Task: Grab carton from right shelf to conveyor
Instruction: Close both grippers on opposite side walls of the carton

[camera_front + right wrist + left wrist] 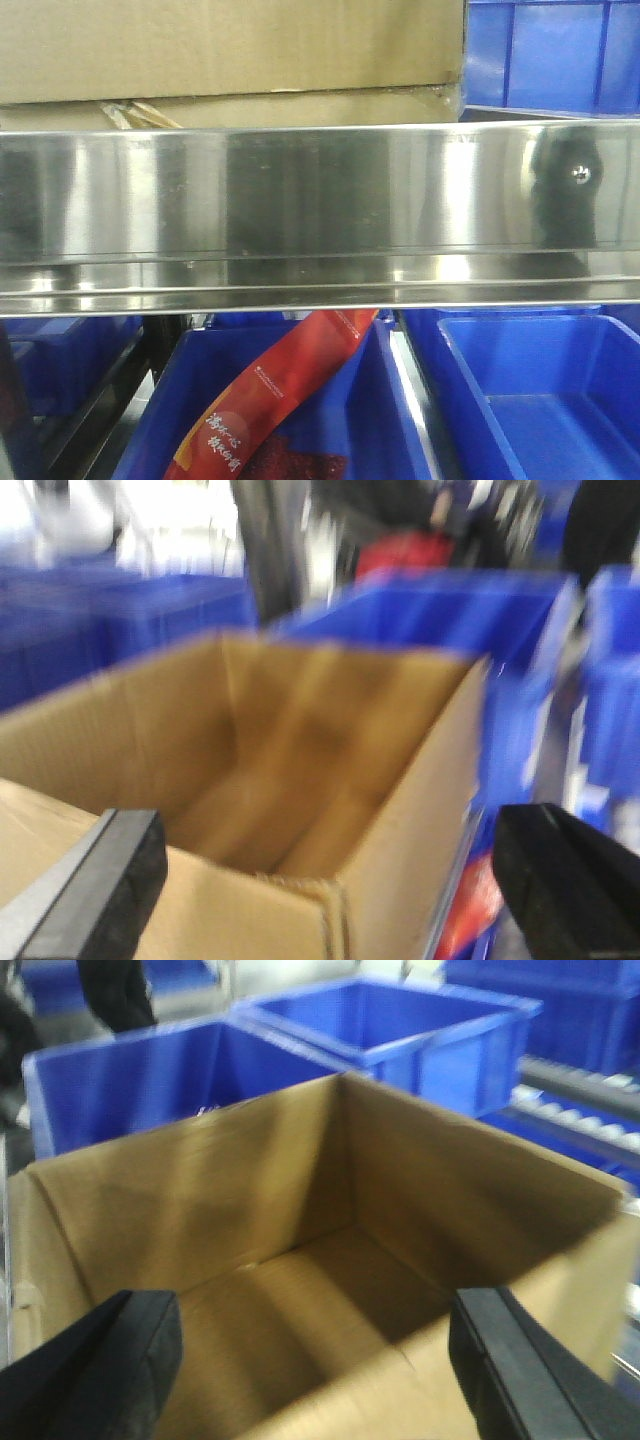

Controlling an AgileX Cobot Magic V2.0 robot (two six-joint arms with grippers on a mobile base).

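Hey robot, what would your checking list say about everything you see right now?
Surface: mirror-shiny stainless steel shelf rail, bare, one small screw.
Job's things: large brown corrugated cardboard carton on the level above the rail, top open, nothing seen inside; conveyor partly seen.
Clutter: long red printed packet leaning in a blue plastic bin below the rail.
Grippers: left pincer and right pincer both open wide over the carton's near edges, not gripping.
Cables: nothing seen.
Surroundings: more blue plastic crates behind and beside the carton; the background is blurry.
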